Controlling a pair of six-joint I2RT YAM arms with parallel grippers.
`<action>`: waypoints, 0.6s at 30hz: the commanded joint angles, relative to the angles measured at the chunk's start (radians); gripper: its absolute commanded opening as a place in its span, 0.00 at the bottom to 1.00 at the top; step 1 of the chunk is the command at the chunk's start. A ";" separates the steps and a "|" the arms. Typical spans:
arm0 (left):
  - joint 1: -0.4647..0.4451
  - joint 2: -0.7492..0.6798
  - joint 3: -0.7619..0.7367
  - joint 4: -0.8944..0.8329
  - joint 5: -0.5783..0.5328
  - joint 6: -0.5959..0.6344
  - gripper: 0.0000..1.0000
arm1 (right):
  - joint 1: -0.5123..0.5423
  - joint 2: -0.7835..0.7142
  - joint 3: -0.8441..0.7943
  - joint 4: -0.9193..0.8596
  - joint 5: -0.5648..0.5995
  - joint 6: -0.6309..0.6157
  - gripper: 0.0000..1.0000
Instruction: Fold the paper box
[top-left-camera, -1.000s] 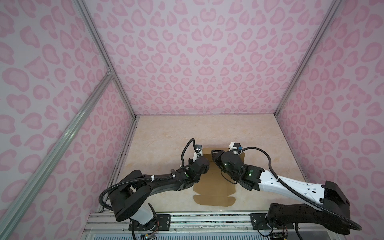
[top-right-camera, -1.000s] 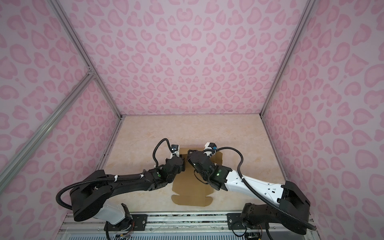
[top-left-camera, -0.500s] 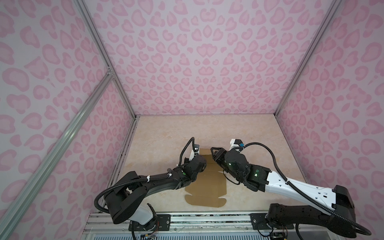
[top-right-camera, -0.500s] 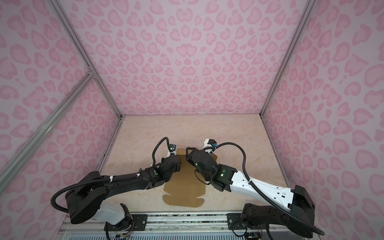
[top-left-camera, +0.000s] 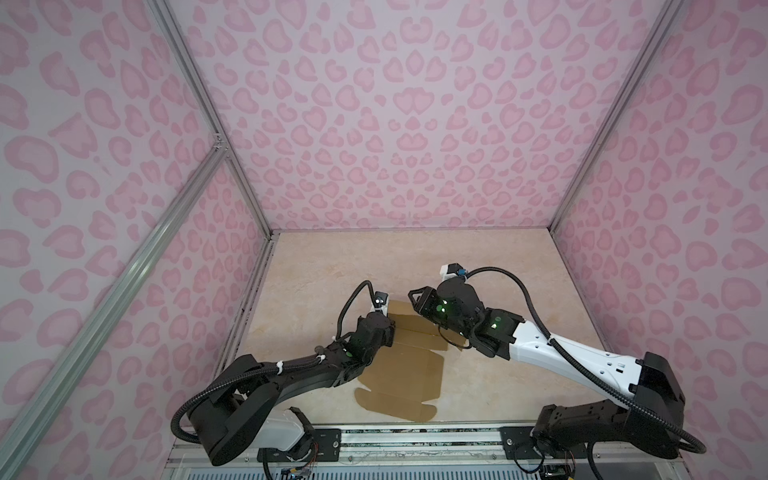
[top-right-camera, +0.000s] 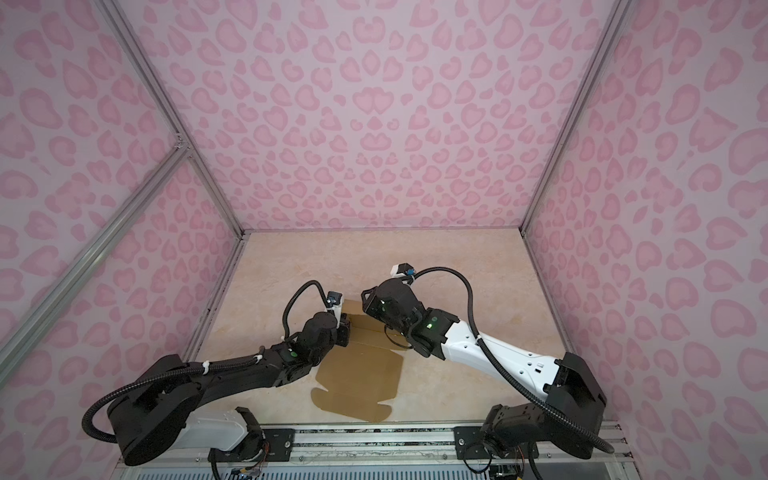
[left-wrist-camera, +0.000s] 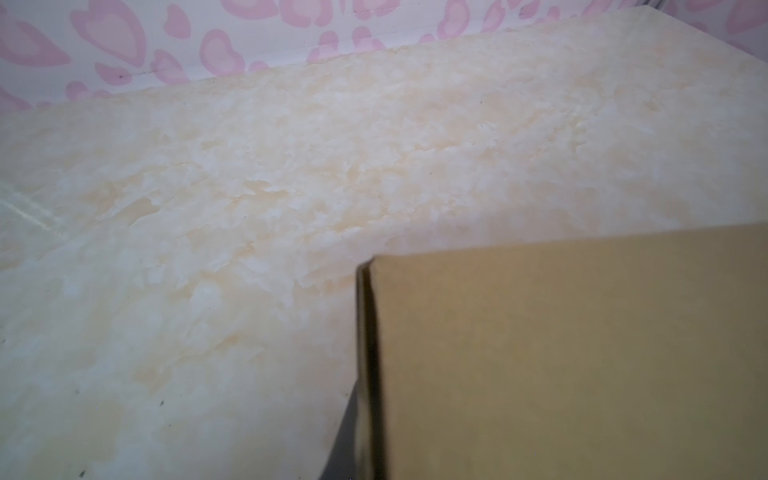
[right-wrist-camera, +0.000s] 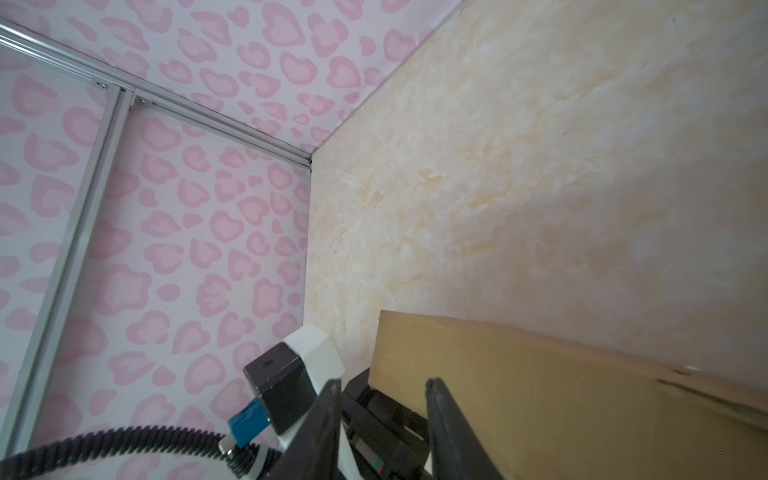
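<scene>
The left gripper (top-left-camera: 387, 332), pinched shut on the far left flap of the paper box (top-left-camera: 405, 374), has dragged the sheet leftward over the tabletop (top-left-camera: 332, 266), while the right gripper (right-wrist-camera: 382, 380), jaws parted and empty, has backed off, so most folding looks still ahead.

paper box (top-left-camera: 405, 374): matt brown cardboard | table (top-left-camera: 374, 257): smooth marbled

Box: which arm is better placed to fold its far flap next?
Right, probably. The right gripper is open and free, close beside the far flap of the box. The left gripper seems shut on the box's corner, steadying it.
</scene>
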 joint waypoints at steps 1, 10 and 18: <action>0.004 -0.025 -0.005 0.020 0.006 0.032 0.04 | -0.011 0.000 0.002 -0.030 -0.054 -0.072 0.35; 0.000 -0.059 -0.010 -0.029 -0.071 0.041 0.04 | -0.103 -0.107 -0.028 -0.200 -0.073 -0.201 0.37; -0.022 -0.044 -0.012 -0.031 -0.101 0.046 0.04 | -0.108 -0.124 -0.121 -0.214 -0.163 -0.210 0.38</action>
